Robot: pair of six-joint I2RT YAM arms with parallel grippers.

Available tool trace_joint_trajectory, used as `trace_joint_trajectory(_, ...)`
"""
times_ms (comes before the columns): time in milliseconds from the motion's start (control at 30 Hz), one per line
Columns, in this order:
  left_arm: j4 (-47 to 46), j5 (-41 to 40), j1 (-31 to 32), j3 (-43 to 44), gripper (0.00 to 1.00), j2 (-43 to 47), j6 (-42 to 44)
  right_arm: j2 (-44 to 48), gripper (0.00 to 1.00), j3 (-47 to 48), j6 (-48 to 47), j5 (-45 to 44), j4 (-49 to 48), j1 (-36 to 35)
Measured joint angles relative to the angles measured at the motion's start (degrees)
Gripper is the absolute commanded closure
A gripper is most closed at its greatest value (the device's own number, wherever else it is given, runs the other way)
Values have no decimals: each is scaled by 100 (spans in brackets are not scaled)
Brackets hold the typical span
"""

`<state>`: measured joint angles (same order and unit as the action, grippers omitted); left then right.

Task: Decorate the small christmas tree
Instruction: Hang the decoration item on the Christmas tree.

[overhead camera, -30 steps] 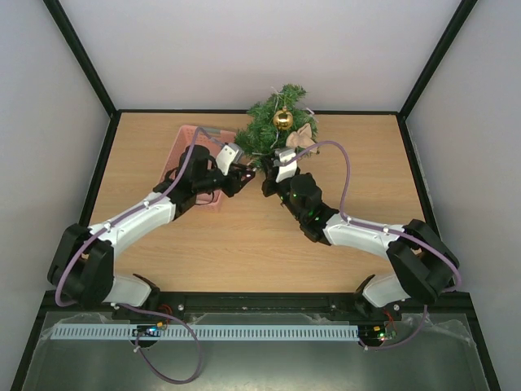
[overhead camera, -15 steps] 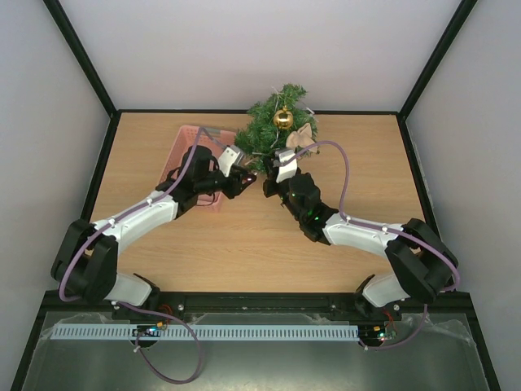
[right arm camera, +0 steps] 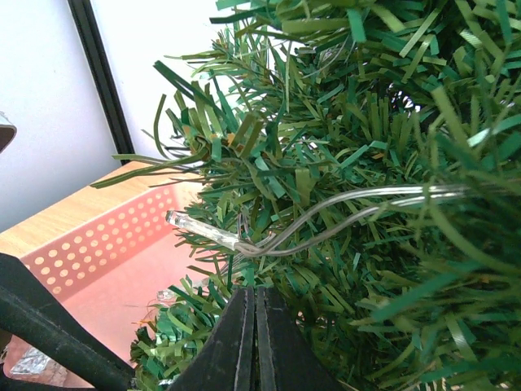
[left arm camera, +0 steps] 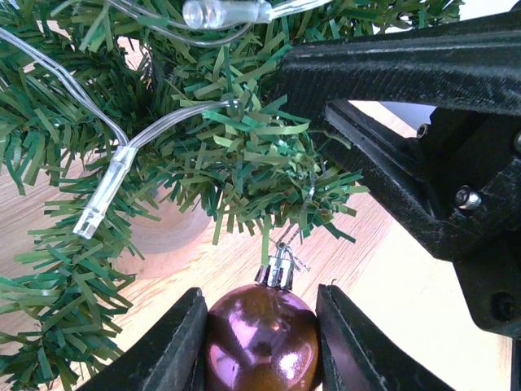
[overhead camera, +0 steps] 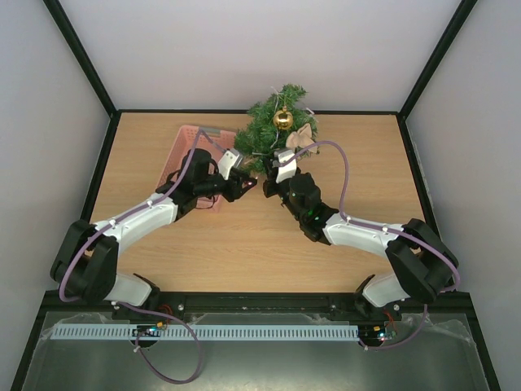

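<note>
While left end effector clamps a purple bauble under a low branch, right end effector sits closed among needles; small christmas tree at worktop's far edge, pink basket beside it.

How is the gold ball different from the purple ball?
The gold ball already hangs up on the tree, while the purple ball sits lower, with its hook just under a bottom branch. Nothing holds the gold ball, but the purple ball is squeezed between the fingers of the left gripper. One is yellow-gold and the other is dark purple. Both are round and shiny.
</note>
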<state>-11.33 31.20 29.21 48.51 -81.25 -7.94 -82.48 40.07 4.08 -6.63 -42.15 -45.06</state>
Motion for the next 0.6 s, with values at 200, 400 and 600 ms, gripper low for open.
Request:
trace_joint_trajectory(200, -72, -13, 0, 0, 74, 0, -26, 0, 98, 0, -24, -4, 7, 0)
trace_joint_trajectory(400, -131, -9, 0, -15, 74, -11, -66, 50, 90, -4, -24, 0, 52, 2)
trace_joint_trajectory(600, -186, -4, 2, -160, 74, -13, -160, 208, 85, -13, -33, 15, 142, 4)
